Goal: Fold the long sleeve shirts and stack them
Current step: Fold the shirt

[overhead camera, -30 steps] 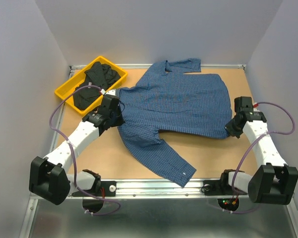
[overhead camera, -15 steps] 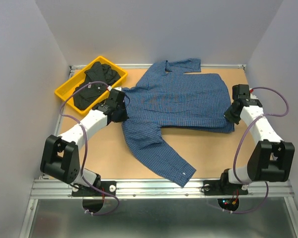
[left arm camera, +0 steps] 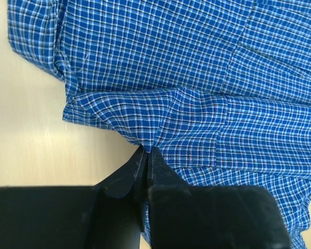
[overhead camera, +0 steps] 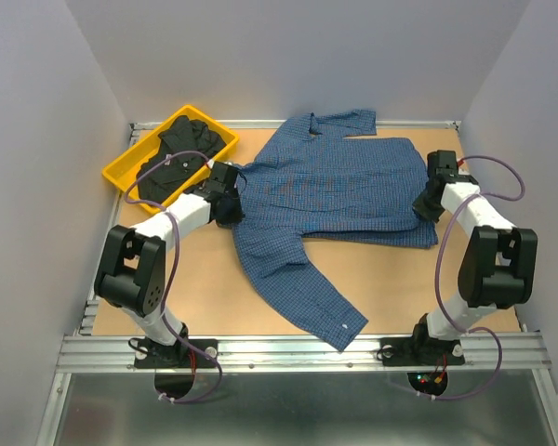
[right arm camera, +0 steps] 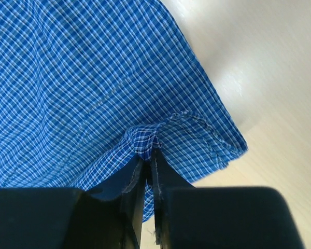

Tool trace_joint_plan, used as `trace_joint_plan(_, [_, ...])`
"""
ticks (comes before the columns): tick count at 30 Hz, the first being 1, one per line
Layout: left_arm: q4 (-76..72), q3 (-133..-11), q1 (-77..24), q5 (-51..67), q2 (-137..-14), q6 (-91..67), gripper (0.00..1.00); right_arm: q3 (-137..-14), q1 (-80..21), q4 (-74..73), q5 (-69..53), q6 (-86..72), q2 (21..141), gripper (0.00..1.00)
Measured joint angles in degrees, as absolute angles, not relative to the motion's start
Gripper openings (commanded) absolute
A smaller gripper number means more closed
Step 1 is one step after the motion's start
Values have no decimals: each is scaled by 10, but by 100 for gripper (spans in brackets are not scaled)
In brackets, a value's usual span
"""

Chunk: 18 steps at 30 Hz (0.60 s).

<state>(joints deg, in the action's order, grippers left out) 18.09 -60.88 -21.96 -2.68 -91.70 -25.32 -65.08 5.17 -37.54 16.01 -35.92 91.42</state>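
- Top external view gave us the blue shirt [overhead camera: 339,186] spread flat across the middle of the table [overhead camera: 391,279], with its shoulders to the left and its hem to the right.
- One sleeve [overhead camera: 302,293] trailed out toward the near edge, and we saw the other sleeve [overhead camera: 346,121] lying along the far edge.
- We had the left gripper [overhead camera: 229,203] down at the shirt's left end. In the left wrist view its fingers [left arm camera: 125,176] were squeezed together, with a little peak of checked cloth nipped between the tips.
- Over on the right, the right gripper [overhead camera: 428,200] sat at the hem end. In the right wrist view its jaws were clamped tight on a small bunched fold of cloth close to the shirt's corner.
- Both pinched spots stood up slightly from the table, and the cloth between them was drawn up into a long fold.
- We spotted the black shirt [overhead camera: 179,153] crumpled in the yellow tray [overhead camera: 117,168] at the far left corner, just beside the blue one's left end.
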Motion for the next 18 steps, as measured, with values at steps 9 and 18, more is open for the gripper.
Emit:
trace_joint_plan(9, [170,-632,-199,-8,-959,-252,50,-664,52,-344,160,-361,962,34])
trace_joint_plan(18, [170,-705,-173,29,-968,-249,89,-738,52,-337,173,-341,984,83])
